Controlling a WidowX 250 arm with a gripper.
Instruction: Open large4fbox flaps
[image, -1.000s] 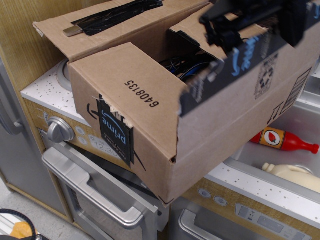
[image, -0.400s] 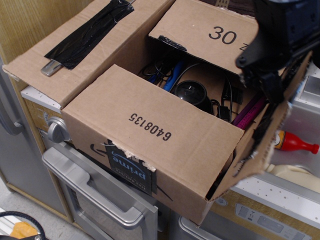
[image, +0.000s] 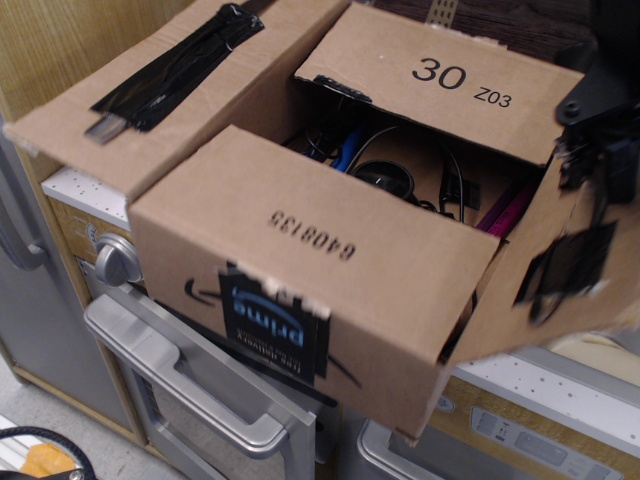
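The large4fbox, a brown carton with black "prime" tape, sits on top of the toy oven. Its left long flap with black tape lies folded outward. The right long flap hangs outward and down. The short flap printed "6408135" and the short flap printed "30 Z03" still lie over the opening, with a gap between them showing cables and dark objects inside. My black gripper is at the right edge, above the right flap; its fingers are cut off by the frame.
The toy oven has a silver knob and a grey door handle below the box. A speckled white counter lies at the lower right. A wooden panel stands at the back left.
The right long flap has swung from over the opening outward and down. My gripper has moved right, toward the frame's edge. The box has shifted slightly.
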